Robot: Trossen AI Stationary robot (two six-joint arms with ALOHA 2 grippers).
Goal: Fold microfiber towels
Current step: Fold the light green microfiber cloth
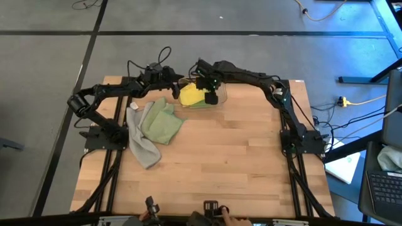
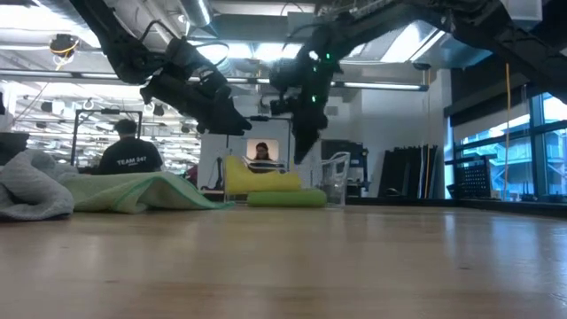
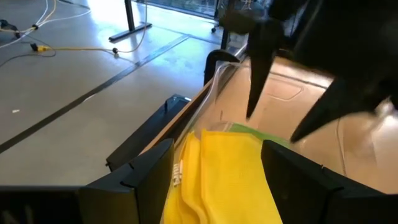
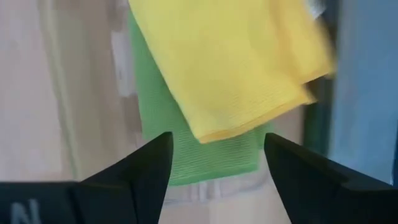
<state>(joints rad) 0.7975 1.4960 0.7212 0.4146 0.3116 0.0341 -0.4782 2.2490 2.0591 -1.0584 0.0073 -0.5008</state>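
A yellow towel (image 1: 190,95) lies folded on a bright green towel (image 4: 186,143) inside a clear plastic bin (image 1: 217,100) at the table's far edge. In the low view the yellow towel (image 2: 261,182) rests on the green one (image 2: 285,198). My left gripper (image 3: 214,146) hovers open just left of the bin, above the yellow towel's near-left part. My right gripper (image 4: 217,140) hangs open over the bin, pointing down, clear of both towels. A pale sage green towel (image 1: 160,122) and a grey towel (image 1: 141,144) lie crumpled on the table's left side.
The bin's clear wall (image 3: 214,81) stands between my left gripper and the floor beyond. Both arms crowd the far middle of the table. Bare wood (image 1: 239,157) spreads over the middle, right and near parts. People sit in the room behind the table (image 2: 128,151).
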